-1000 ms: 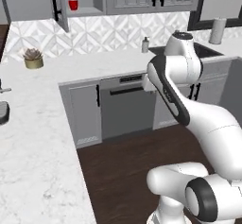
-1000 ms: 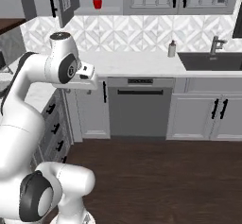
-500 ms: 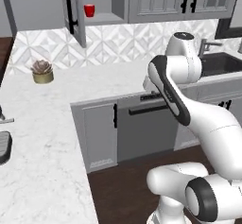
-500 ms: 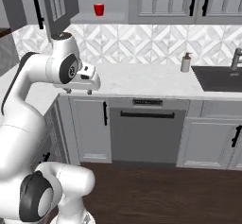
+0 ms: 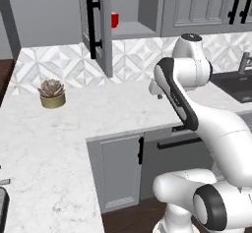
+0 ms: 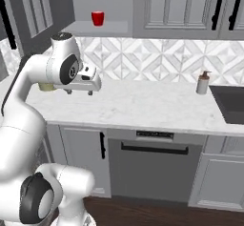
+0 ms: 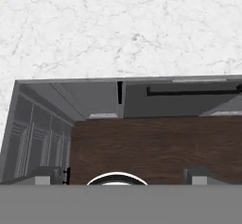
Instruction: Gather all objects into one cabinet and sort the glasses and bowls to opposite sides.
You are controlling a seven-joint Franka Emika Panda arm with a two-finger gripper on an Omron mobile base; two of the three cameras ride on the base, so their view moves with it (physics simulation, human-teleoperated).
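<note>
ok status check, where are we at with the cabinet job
Gripper open, empty, above the counter. Red tumbler on the shelf of the open wall cabinet. Open cabinet door juts out over the counter.

Red tumbler [image 5: 114,19] — upright on cabinet [image 5: 129,30] shelf

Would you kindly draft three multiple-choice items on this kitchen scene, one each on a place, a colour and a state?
1. Where does the tumbler stand?
A. in the sink
B. on the open cabinet's shelf
C. on the floor

2. What colour is the tumbler?
A. red
B. blue
C. green

3. How is the cabinet door?
A. shut
B. missing
C. swung open

Answers: 1 B, the tumbler sits on the shelf of the cabinet. 2 A, it shows plain red in both base views. 3 C, the cabinet door with its black bar handle stands out over the counter.
</note>
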